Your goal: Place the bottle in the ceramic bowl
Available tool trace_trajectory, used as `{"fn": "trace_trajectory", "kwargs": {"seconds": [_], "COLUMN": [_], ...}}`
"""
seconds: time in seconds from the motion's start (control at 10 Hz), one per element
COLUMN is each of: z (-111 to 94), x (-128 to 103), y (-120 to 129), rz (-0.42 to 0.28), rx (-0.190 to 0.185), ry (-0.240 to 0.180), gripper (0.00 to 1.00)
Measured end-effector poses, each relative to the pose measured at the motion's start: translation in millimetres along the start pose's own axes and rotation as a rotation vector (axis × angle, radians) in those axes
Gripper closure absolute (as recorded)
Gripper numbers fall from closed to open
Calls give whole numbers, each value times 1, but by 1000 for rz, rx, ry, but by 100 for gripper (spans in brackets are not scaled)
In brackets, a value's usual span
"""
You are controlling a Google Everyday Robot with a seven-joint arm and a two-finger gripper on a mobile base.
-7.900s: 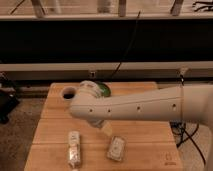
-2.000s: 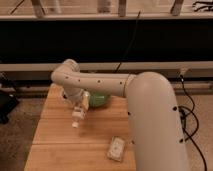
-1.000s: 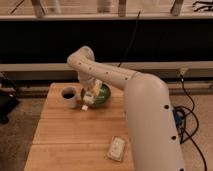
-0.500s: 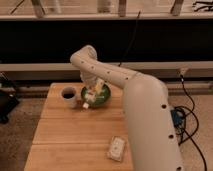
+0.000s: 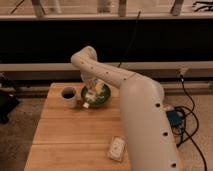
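A wooden table (image 5: 75, 135) is seen from above. Near its far edge a green bowl (image 5: 102, 98) is set, with a white mug (image 5: 69, 95) just to its left. The gripper (image 5: 92, 86) is held over the bowl's far left rim, reached in by a large white arm (image 5: 135, 107). The bottle (image 5: 94, 94) is seen tilted across the bowl, one end over the near left rim; whether it is gripped cannot be told. A pale packet (image 5: 117, 148) lies well nearer than the bowl.
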Motion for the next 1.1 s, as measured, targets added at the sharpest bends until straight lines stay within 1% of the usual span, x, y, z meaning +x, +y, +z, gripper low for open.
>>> {"fn": "trace_trajectory", "kwargs": {"seconds": [0.2,0.3,0.4,0.5,0.6,0.8,1.0,1.1], "z": [4,7,8,9,9,6,7,6], "x": [2,1,0,-2,-2,4,6,5], "y": [0,-3,-5,-7,-6,-1,3,3], "rz": [6,4,1,-4,-5,3,6,3], "rx": [8,15,19,31,44,45,43,43], "ry": [-2,-3,-2,0,0,-4,-9,-9], "gripper": [40,26,22,20,25,40,64,72]}}
